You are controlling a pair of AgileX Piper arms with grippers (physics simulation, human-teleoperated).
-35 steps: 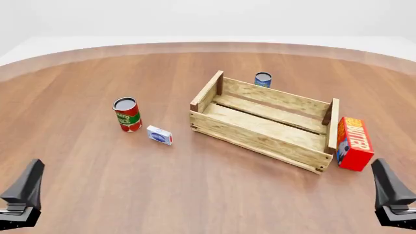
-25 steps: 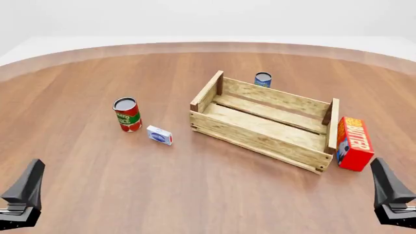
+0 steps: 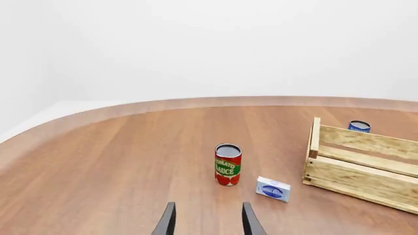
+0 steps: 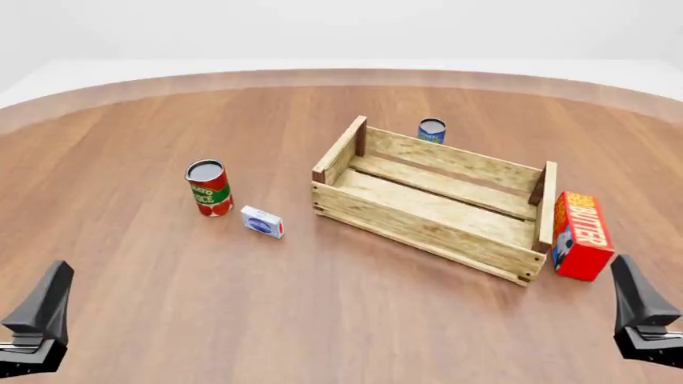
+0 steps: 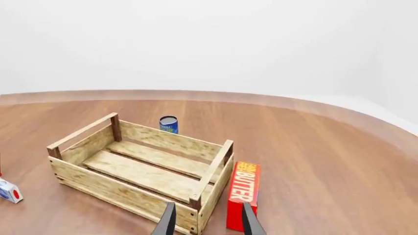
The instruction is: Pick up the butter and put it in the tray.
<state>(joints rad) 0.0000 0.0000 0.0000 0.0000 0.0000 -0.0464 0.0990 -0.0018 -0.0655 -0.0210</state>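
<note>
Nearest, the left gripper and right gripper hover low over the wooden table, both with fingers parted and holding nothing. Farther on, the butter stands just beside the tray, at its right end. Left of the tray lie a small white-blue box and a tomato sauce can; a blue can sits behind the tray

A simulated tabletop test scene is shown: a bare round wooden table set against blank white surroundings, grocery props laid out.
</note>
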